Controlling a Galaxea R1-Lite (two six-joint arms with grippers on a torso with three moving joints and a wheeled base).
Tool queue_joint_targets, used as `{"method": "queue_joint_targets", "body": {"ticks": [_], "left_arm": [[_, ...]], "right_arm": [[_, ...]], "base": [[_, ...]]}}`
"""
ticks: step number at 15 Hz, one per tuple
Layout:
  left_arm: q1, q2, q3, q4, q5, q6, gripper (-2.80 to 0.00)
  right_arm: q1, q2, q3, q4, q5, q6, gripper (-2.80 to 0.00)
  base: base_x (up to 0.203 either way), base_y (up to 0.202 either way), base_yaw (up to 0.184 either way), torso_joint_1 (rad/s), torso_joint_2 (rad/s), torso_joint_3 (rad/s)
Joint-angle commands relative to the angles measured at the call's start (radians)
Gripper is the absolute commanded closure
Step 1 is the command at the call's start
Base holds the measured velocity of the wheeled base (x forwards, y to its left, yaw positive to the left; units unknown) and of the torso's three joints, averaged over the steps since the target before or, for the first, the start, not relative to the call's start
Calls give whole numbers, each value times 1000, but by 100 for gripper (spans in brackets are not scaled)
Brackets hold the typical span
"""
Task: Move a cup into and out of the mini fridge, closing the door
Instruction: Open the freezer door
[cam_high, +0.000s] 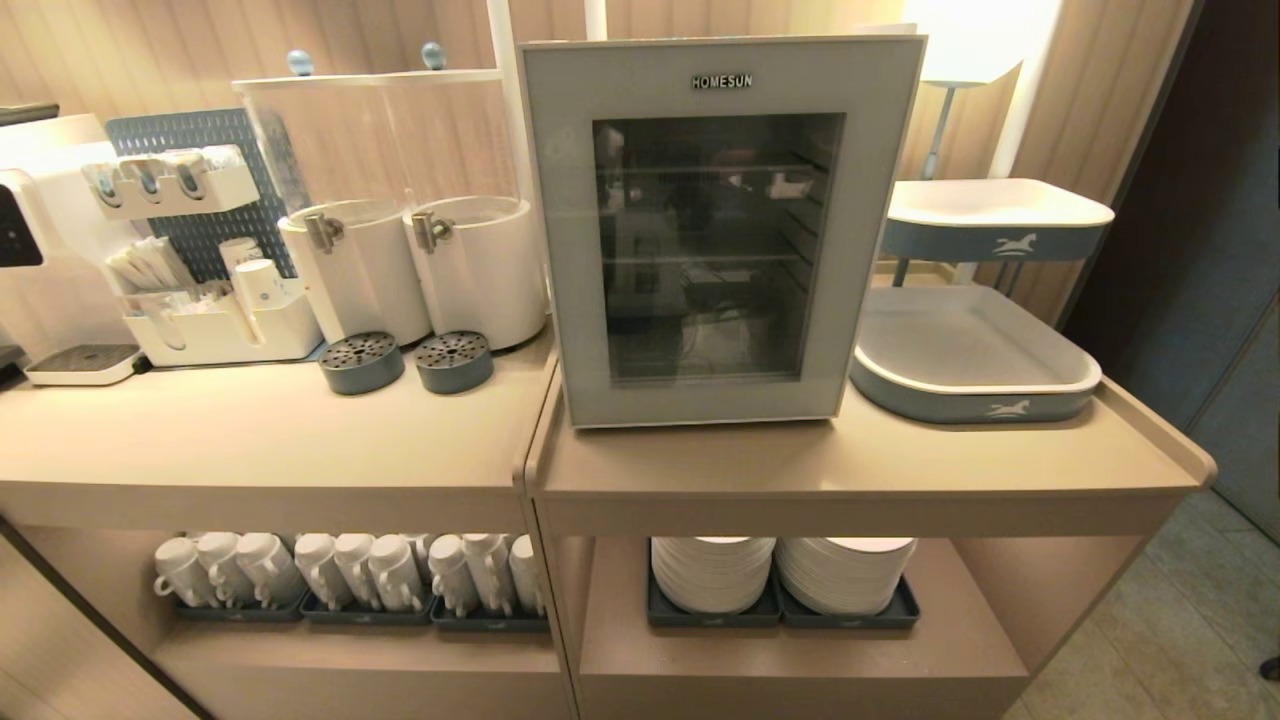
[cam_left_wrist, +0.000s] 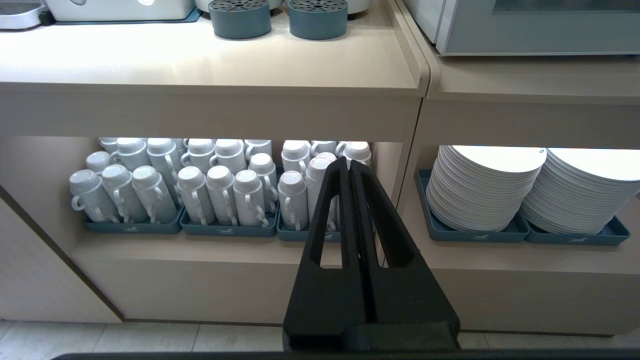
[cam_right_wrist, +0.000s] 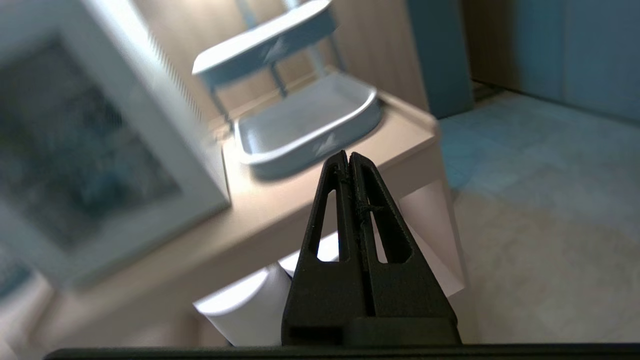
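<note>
Currently the door (cam_high: 715, 235) of the mini fridge (cam_high: 905, 120) is seen fully closed, so either the task is just starting or it is finished; which one cannot be told. If starting, the door should be caught at its free edge and swung wide before any cup is fetched; which edge is hinged cannot be read. The right gripper (cam_right_wrist: 348, 159) is pressed tight together and empty, held off the near right corner of the counter (cam_high: 860, 465), so it would need spreading first. The left gripper (cam_left_wrist: 348, 167) is likewise pinched closed, parked low before the stacked cups (cam_left_wrist: 200, 185). The fridge is white and boxy, with dark glass in a pale grey-blue frame lettered "HOMESUN". It is placed mid-counter, left of a tray (cam_high: 1085, 375).
</note>
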Motion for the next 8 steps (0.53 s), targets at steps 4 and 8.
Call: {"method": "queue_joint_targets", "body": {"ticks": [4,8], "left_arm": [[0,2,3,0,0,0,0],[0,0,3,0,0,0,0]], "right_arm": [[2,-54,440,-370,164,-266,0],[2,-49,369,-62,337,-326,0]], "base": [[0,0,0,0,0,0],[0,0,0,0,0,0]]}}
